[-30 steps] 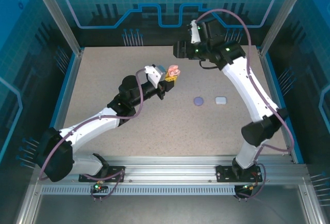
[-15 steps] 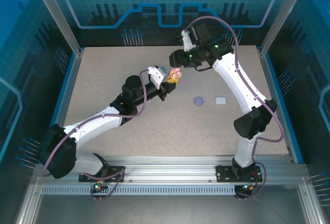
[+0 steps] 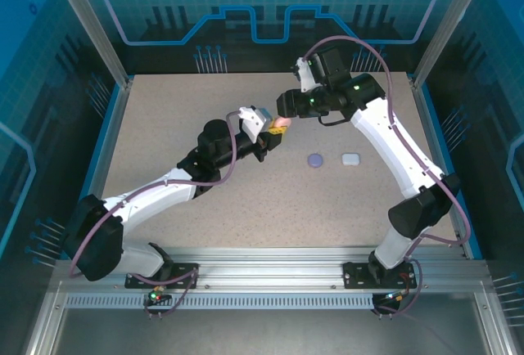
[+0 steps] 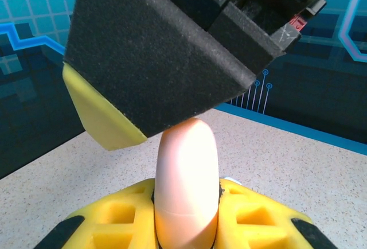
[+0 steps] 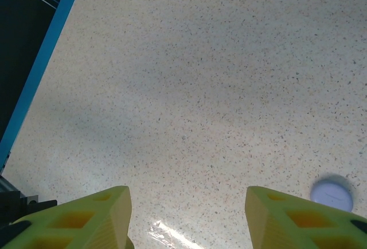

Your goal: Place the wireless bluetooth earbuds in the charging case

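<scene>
The left pincer (image 3: 277, 128) pinches the pink charging case (image 4: 186, 174) upright above the bench (image 3: 327, 208). The right pincer (image 5: 186, 194), fingers spread, hovers close at its 1 o'clock. At 4 o'clock, 2 more lie side by side: a purple case (image 3: 314, 159) and a white case (image 3: 350, 159).

Speckled beige table (image 5: 200, 77), pink case (image 4: 186, 186), purple case (image 3: 315, 159), white case (image 3: 350, 159)

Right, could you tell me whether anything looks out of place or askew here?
Nothing stands out. The pink case is held straight between the fingers of the left gripper; the purple case and white case lie flat on the table, side by side, apart.
</scene>
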Available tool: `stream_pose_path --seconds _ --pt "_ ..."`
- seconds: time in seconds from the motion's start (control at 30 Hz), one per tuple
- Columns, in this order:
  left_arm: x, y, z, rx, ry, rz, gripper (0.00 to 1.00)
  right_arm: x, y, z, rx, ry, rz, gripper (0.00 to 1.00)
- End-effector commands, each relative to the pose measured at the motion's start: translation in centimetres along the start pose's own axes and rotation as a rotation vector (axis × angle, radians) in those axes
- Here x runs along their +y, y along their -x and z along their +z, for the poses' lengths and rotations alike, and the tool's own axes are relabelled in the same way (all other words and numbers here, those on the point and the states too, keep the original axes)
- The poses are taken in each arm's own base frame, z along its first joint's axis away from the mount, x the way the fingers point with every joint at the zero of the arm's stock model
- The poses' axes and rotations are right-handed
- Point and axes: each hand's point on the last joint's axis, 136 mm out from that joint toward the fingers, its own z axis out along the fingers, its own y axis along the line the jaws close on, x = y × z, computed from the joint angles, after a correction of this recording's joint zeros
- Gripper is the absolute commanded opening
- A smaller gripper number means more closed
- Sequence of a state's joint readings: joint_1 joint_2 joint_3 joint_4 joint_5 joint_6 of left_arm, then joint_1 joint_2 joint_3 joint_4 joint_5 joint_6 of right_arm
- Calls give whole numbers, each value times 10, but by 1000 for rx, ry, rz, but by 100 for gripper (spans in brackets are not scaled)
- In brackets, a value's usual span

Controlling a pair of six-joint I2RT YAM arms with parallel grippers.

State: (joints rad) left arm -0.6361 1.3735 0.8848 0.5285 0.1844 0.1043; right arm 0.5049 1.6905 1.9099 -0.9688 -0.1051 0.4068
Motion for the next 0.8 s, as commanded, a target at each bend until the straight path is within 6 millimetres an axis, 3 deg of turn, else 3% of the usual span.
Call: stream_pose_path --seconds 0.0,0.13,0.27,0.6,0.77 --pt "7 29 1 -78 25 3 0 -1 -4 -14 -17 -12 33 58" --pt "7 18 1 -54 32 -27 0 -32 13 -33 -124 -60 150 63" --pt "10 -2 1 -7 48 -91 0 -59 12 -42 -166 -106 215 65" --pt "19 -79 5 194 134 -390 0 -118 -36 -48 -156 -259 240 66" --pt "20 -115 8 300 168 -511 0 -136 -62 -47 -161 -288 255 67"
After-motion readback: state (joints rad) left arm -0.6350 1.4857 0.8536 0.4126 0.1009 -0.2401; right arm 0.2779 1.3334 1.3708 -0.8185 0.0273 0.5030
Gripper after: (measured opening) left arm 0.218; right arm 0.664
